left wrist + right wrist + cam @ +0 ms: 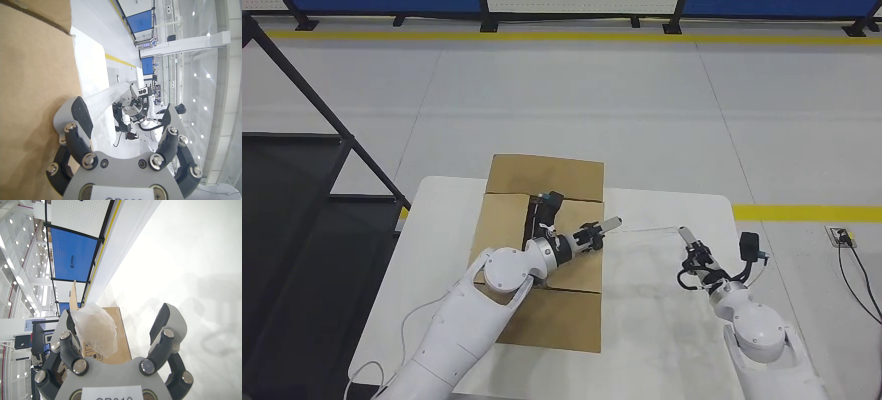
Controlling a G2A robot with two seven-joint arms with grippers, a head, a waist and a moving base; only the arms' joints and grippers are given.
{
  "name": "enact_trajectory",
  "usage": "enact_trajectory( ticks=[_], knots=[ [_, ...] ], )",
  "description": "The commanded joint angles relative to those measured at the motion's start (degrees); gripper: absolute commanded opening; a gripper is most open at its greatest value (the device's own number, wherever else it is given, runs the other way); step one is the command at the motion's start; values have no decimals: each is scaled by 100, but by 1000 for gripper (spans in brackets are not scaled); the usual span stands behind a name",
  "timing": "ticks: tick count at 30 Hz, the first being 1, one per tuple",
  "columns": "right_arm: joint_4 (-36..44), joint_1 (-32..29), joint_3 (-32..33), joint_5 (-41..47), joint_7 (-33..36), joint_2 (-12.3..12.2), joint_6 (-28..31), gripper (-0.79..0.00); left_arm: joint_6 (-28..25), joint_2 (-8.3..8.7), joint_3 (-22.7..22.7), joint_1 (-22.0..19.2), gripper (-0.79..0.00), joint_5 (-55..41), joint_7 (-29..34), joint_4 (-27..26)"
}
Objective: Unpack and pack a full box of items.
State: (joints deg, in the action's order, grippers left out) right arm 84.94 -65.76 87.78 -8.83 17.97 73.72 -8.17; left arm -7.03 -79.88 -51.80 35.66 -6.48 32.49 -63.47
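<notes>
Both your left gripper (124, 113) and right gripper (117, 313) gape open, so the clear tape (105, 96) strung between them beside the box (37, 75) holds, I judge, by stickiness alone.

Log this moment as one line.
left gripper: open, at cardboard box | right gripper: open, clear tape stuck on one finger | tape stretched between grippers
</notes>
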Motion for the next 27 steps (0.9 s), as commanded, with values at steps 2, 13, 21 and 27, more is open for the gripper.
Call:
enact_trajectory(
  ticks=[2, 13, 21, 27],
  knots=[
    [-8, 5, 11, 4, 11, -8, 0, 0, 11, -9, -19, 15, 0, 25, -3, -9],
    [14, -21, 56, 76, -45, -26, 20, 0, 21, -56, -63, 3, 0, 52, 31, -2],
    [-104, 160, -30, 39, 24, -34, -24, 0, 15, -40, -251, 79, 0, 18, 55, -292],
    [-203, 306, -83, 13, 87, -41, -10, 0, 57, 5, -473, 199, 0, 12, 75, -574]
  ],
)
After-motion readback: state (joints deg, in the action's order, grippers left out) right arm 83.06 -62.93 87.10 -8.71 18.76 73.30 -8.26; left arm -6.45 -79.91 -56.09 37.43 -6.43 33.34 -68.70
